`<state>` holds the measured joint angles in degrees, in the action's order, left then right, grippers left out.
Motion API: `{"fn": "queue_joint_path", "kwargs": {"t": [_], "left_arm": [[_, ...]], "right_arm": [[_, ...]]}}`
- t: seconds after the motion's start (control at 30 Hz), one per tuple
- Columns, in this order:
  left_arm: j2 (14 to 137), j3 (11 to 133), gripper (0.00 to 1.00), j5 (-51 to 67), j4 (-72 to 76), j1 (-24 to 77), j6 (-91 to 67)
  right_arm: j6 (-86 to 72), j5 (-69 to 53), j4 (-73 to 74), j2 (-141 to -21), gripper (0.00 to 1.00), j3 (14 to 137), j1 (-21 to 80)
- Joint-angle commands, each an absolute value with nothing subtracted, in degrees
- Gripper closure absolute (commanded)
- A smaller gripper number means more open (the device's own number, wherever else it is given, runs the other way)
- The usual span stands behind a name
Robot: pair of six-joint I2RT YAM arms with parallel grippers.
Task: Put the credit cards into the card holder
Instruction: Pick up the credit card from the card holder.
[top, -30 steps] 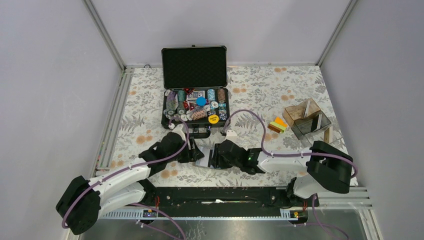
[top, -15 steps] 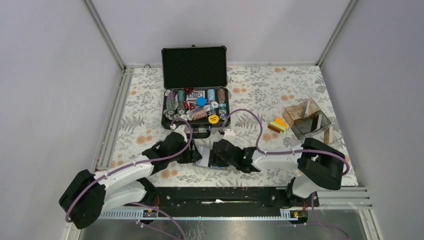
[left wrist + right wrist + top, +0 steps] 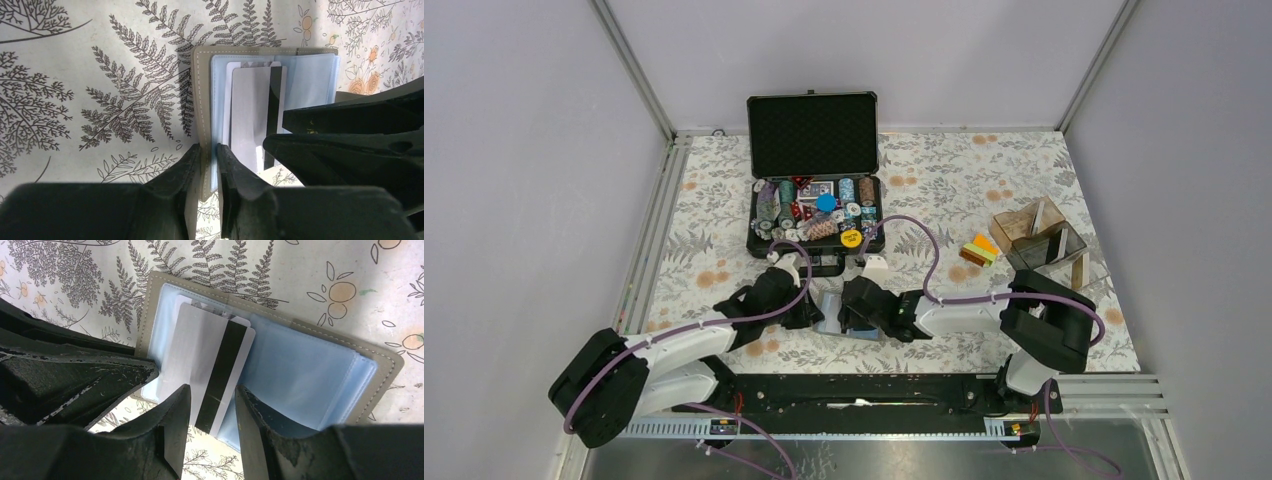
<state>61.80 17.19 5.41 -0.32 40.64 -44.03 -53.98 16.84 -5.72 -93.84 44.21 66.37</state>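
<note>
Over the last second both arms crept downward. The card holder [image 3: 320,355] lies open at the bench's [image 3: 984,170] 6 o'clock, left pincer [image 3: 209,152] clamping its edge. The right pincer [image 3: 212,390] is open over a silver card [image 3: 200,350], partly inserted; a clear box waits at 3 o'clock.

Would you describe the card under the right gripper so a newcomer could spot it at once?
Start at the black chip case; in front of it lies the open grey card holder. The card sits over its pale blue sleeves, under the right gripper's open fingers: silvery grey with a black stripe.
</note>
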Motion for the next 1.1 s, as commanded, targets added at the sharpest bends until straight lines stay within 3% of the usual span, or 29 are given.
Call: {"fn": "queue_joint_path", "kwargs": {"t": [0.0,0.2,0.43,0.8,0.93,1.07], "left_arm": [[62.0,16.9,0.85,6.8,4.1,40.5,-44.2],[62.9,16.3,1.00,7.7,7.7,40.5,-44.8],[67.4,16.6,1.00,10.8,11.9,40.5,-45.9],[60.3,17.8,0.56,6.9,4.0,40.5,-42.9],[57.3,18.9,0.50,3.8,1.4,40.5,-41.1],[58.0,19.9,0.55,2.3,0.1,40.5,-40.0]], "right_arm": [[-52.8,16.4,-6.0,-95.2,0.55,44.8,65.9],[-51.0,15.3,-7.1,-95.3,0.57,44.6,65.2],[-51.8,12.7,-10.1,-94.1,0.57,41.3,62.7],[-51.7,12.7,-10.4,-93.5,0.62,40.6,62.1],[-51.6,12.5,-10.3,-93.7,0.67,41.1,62.1],[-51.5,12.2,-10.4,-93.7,0.74,41.8,62.1]]}}
